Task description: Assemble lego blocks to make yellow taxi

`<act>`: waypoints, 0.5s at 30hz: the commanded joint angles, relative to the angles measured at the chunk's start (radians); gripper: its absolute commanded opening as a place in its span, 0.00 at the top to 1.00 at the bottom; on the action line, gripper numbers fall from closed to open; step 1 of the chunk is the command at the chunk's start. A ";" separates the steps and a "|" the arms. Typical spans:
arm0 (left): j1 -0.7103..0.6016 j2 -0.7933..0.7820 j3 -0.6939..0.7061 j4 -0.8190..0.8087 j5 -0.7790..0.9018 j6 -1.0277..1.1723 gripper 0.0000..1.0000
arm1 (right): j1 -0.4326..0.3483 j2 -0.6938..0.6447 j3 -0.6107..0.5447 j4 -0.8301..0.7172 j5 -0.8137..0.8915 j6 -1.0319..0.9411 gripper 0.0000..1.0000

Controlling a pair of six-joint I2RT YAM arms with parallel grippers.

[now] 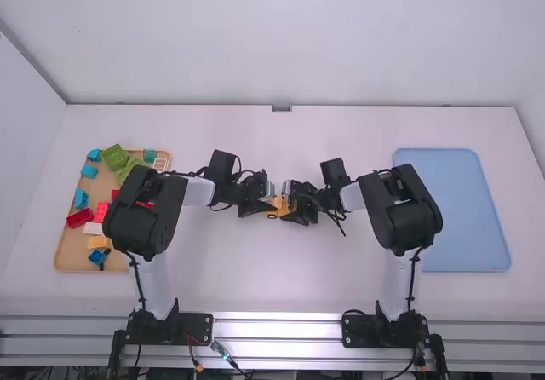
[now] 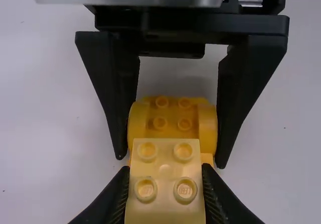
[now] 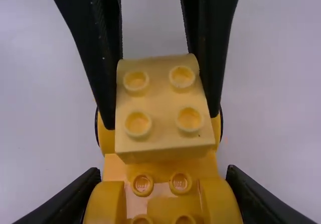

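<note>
Near the table's middle in the high view, my left gripper (image 1: 266, 199) and right gripper (image 1: 293, 203) face each other at a small yellow assembly (image 1: 278, 204). In the left wrist view, my left gripper (image 2: 165, 175) is shut on a pale yellow four-stud block (image 2: 165, 181); beyond it the right gripper's fingers clasp the rounded yellow car base (image 2: 172, 123). From the right wrist, the pale block (image 3: 163, 103) lies over the car base (image 3: 175, 206), and my right gripper (image 3: 164, 174) is shut on that base. Whether block and base are fully pressed together, I cannot tell.
A wooden tray (image 1: 68, 256) with several blue, green, red, white and yellow blocks lies at the left, partly behind the left arm. A light blue tray (image 1: 464, 210) lies at the right, beside the right arm.
</note>
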 commanded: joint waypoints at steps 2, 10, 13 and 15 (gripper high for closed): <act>0.002 -0.025 -0.019 -0.028 -0.047 -0.007 0.98 | -0.003 0.023 -0.018 -0.025 0.058 0.010 0.38; 0.003 -0.025 -0.019 -0.033 -0.060 -0.007 0.92 | -0.003 0.023 -0.018 -0.024 0.057 0.010 0.38; 0.002 -0.025 -0.018 -0.031 -0.056 -0.008 0.69 | -0.003 0.023 -0.018 -0.025 0.058 0.010 0.38; 0.003 -0.025 -0.019 -0.030 -0.057 -0.008 0.51 | -0.003 0.023 -0.018 -0.024 0.057 0.013 0.38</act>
